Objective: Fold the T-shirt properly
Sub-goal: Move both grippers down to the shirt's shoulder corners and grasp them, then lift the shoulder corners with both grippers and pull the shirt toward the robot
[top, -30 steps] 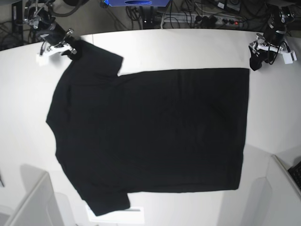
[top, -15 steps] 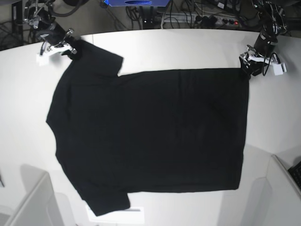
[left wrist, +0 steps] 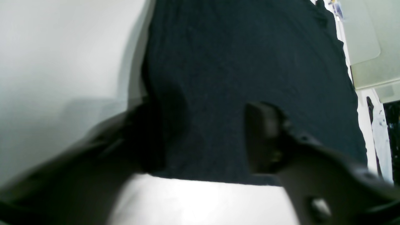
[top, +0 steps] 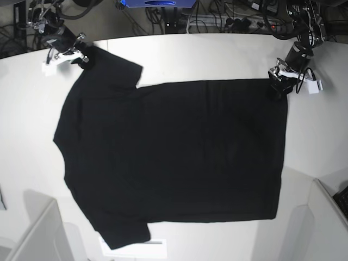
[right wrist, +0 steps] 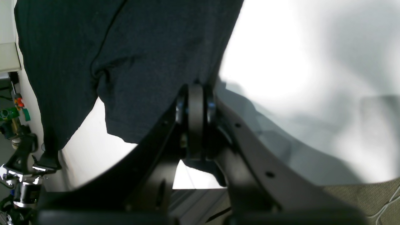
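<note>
In the left wrist view, the T-shirt (left wrist: 250,78) fills the middle of the picture as a plain black cloth, lying on the white table (left wrist: 62,56). The left tool (left wrist: 206,137) is at a corner of the cloth. Its two fingers are spread: the right-hand finger (left wrist: 265,137) rests above the cloth, and the other one is a dark blur at the cloth's edge. Nothing is pinched between them.

In the right wrist view, the right tool (right wrist: 195,122) has its fingers pressed together on the edge of a sleeve of the T-shirt (right wrist: 140,62). The cloth hangs slightly from this grip, and the table (right wrist: 297,62) is bright beside it.

In the base view, the T-shirt (top: 174,152) lies flat and spread out on the table (top: 217,54), with the plain black side up. Its sleeves are toward the left side of the picture and its hem is toward the right side. The right tool (top: 81,57) holds the upper sleeve at the top left. The left tool (top: 280,87) is at the upper right corner of the hem, touching it or just above it.
</note>
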`<state>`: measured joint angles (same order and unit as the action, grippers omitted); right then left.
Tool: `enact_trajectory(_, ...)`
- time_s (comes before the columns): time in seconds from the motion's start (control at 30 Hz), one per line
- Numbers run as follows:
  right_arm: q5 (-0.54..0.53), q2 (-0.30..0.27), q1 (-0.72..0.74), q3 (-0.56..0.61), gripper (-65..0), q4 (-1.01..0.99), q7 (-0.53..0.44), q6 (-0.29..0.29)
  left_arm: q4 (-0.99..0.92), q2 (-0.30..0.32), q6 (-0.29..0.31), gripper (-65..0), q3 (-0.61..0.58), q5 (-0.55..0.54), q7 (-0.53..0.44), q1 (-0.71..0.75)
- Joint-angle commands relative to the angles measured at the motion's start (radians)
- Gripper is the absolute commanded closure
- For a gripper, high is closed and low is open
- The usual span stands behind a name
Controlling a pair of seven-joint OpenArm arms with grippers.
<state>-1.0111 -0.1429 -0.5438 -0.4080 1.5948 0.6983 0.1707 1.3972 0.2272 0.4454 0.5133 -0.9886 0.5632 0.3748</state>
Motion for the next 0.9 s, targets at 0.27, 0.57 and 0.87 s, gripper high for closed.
enact_trajectory(0.27,0.056,-0.004,-0.014,-0.002,0.0,-0.003,0.037,-0.027,-0.046,0.011,-0.015,0.0,-0.037,0.021,0.033,-0.033)
enact_trajectory(0.57,0.054,-0.004,-0.045,-0.006,0.0,0.083,0.037,-0.029,0.058,0.018,-0.015,0.0,-0.032,0.049,0.033,0.037)
enact_trajectory(0.87,0.054,-0.004,-0.083,-0.006,0.0,0.128,0.037,-0.029,0.204,0.013,-0.015,0.0,-0.031,0.190,0.030,0.137)
